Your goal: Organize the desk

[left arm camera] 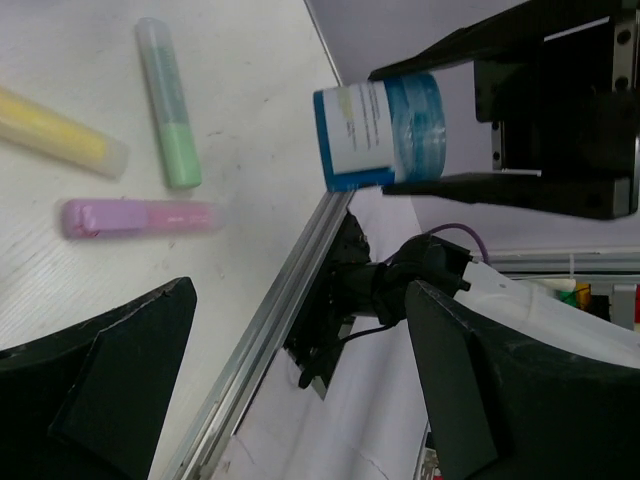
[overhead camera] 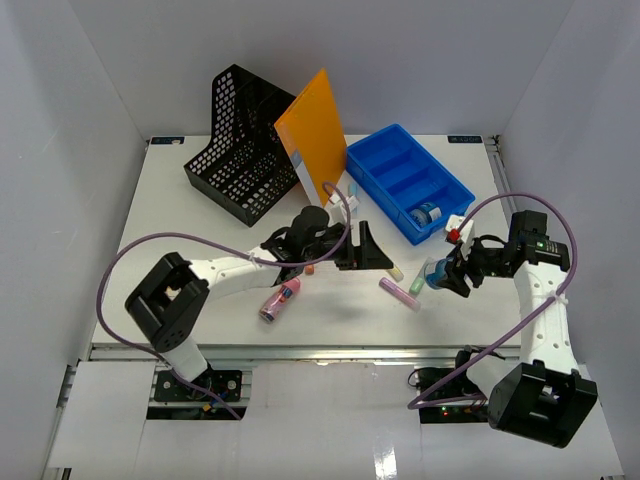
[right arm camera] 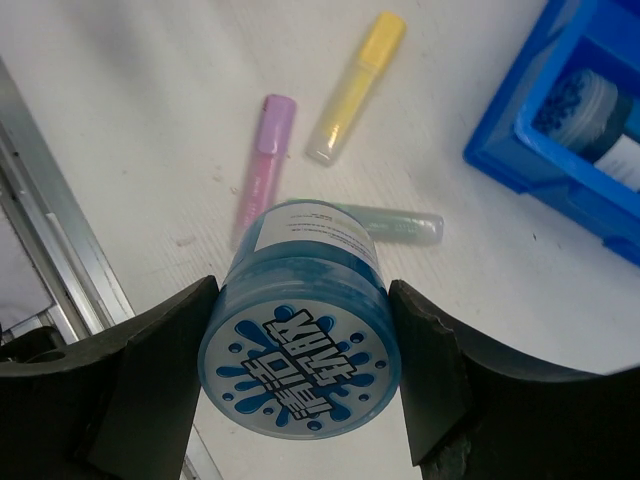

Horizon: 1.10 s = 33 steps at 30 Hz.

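Right gripper [right arm camera: 295, 400]: jaws closed partway on a round blue plastic tub [right arm camera: 300, 330] with a white label. Its printed lid faces the wrist camera, and it is raised off the surface.
Left gripper [left arm camera: 300, 370]: jaws spread wide, nothing between them, held over the middle of the desk.
Large flat white rectangular desk [overhead camera: 180, 225]: aluminium rail along its near edge.
Loose on it: pink highlighter [right arm camera: 262, 165], yellow highlighter [right arm camera: 355, 85] and green highlighter [right arm camera: 395, 222], grouped under the held tub; small pink bottle [overhead camera: 280, 300] lying beside the left arm.
Blue plastic compartment tray [overhead camera: 378, 195]: far right, with a second blue tub [overhead camera: 430, 212] in the end compartment nearest the right arm.
Black mesh file holder [overhead camera: 235, 150]: far left.
Orange folder [overhead camera: 315, 125]: tilted, just beside the holder.
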Available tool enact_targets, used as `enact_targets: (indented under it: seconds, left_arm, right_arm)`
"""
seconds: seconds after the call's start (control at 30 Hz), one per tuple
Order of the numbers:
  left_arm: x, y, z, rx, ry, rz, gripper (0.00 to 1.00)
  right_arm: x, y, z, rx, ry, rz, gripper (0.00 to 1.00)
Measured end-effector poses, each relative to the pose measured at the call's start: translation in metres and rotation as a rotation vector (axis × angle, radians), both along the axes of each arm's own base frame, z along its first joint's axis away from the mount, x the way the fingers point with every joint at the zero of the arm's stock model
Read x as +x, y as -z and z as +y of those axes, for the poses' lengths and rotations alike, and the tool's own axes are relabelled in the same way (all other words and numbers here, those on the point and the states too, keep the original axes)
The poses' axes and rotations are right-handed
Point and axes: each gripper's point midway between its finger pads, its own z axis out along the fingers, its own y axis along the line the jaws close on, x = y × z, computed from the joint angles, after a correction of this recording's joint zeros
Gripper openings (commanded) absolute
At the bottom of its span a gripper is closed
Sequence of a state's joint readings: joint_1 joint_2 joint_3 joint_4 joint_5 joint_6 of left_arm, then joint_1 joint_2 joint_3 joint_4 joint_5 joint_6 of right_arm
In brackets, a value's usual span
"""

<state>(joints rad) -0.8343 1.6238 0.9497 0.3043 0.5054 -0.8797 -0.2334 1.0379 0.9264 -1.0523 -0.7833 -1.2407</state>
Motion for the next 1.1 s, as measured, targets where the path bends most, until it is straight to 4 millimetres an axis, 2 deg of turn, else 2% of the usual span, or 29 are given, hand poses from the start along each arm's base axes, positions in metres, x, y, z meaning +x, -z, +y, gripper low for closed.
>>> enact_targets:
  seconds: [0.2,0.5,0.6,1.1]
  left_arm:
    - [-0.003,-0.004,-0.055,-0.026,0.098,-0.010,0.98]
    - [-0.025,-0.013,-0.088,-0.030,0.176,-0.024,0.98]
    - [-0.029,-0.014,-0.093,-0.029,0.186,-0.023,0.98]
    - [-0.025,-0.020,-0.098,-0.021,0.147,-0.031,0.98]
  right_arm:
    - [-0.017,-0.015,0.024,0.100,-0.120,-0.032,0.12]
    - [-0.021,-0.030,0.037,0.168,-0.163,-0.076,0.12]
    - [-0.020,-0.031,0.037,0.158,-0.159,-0.085,0.11]
    - [-0.014,-0.030,0.034,0.127,-0.135,-0.117,0.10]
